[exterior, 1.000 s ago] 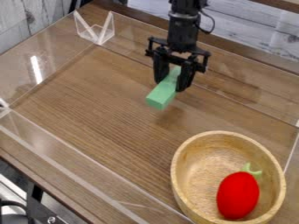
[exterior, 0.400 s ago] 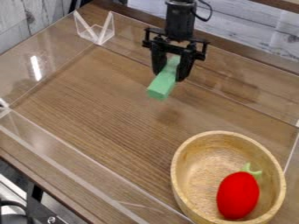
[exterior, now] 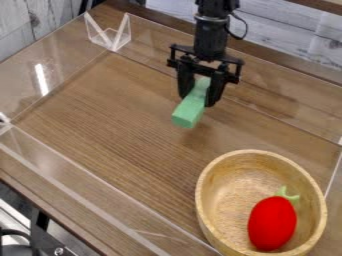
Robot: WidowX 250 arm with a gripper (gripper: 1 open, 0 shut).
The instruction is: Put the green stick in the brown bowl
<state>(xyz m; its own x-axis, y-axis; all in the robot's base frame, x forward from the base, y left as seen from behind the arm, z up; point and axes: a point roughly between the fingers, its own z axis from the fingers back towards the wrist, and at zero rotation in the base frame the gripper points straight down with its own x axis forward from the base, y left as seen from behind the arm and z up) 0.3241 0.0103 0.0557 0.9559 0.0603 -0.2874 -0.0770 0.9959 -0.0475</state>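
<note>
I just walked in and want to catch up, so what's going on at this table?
A robot arm has the green stick gripped in its end effector, over the far half of the wooden table. The brown bowl, where the stick is meant to go, sits at the near right corner with a red fruit in it. The stick is not in the bowl yet.

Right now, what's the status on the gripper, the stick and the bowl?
Gripper closed on green stick. Stick outside brown bowl, bowl nearer the camera. Red fruit inside bowl, taking up part of it; bare space beside it.
</note>
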